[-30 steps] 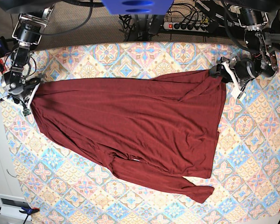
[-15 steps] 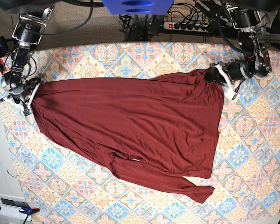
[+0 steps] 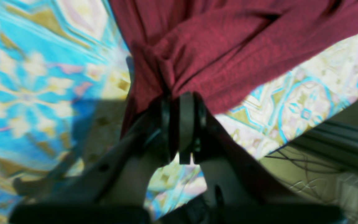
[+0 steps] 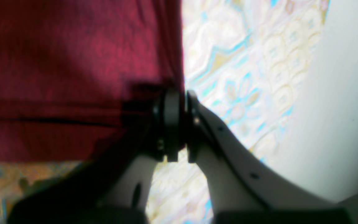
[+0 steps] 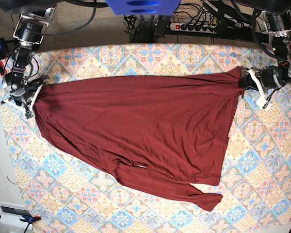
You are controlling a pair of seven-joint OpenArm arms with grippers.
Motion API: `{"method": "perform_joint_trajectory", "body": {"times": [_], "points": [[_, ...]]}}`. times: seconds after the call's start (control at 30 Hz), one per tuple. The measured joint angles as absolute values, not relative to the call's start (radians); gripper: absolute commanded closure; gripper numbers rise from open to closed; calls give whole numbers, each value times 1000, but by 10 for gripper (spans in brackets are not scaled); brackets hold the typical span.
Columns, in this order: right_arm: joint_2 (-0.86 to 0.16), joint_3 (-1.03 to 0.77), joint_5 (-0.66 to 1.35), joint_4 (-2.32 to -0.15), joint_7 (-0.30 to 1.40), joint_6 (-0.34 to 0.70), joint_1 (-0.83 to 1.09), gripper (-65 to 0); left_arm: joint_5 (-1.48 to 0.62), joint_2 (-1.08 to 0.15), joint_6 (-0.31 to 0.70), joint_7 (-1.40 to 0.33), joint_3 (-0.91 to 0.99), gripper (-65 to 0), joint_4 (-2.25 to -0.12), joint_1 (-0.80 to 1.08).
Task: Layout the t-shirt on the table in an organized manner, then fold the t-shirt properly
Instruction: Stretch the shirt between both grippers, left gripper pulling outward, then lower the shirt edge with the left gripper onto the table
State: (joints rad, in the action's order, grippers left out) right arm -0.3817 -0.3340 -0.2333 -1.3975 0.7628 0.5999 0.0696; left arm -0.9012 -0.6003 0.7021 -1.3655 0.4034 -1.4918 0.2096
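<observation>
Over the table [image 5: 136,58], t-shirt [image 5: 136,126] stretches between left gripper [image 5: 246,81] and right gripper [image 5: 33,92], both pinching it.

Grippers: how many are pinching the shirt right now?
2. The left gripper clamps the shirt at its corner on the base view's right; the right gripper clamps the opposite corner.

A power strip [image 5: 196,26] lies behind tangled cables [image 5: 203,17]

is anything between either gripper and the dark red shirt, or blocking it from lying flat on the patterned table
Nothing visible. The left gripper and right gripper are each shut directly on an edge of the dark maroon-red long-sleeved t-shirt, and only the pastel diamond-tiled tablecloth-covered table shows around it.
</observation>
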Motion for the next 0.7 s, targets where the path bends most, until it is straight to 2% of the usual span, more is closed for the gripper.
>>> {"method": "perform_joint_trajectory", "body": {"times": [0.13,0.37,0.7], "points": [[-373,-334,-232,-1446,762,598,139,-38,-905,-632,700,-1372,403,0,-1492,214],[-334,-336,-232,-1480,764,597,150,-38,-911,-693,701,-1369,402,0,-1494,255],[-334,-340,-224,-1572,759,603,261,-38,-918,-779,704,-1357,395,0,-1501,310]]}}
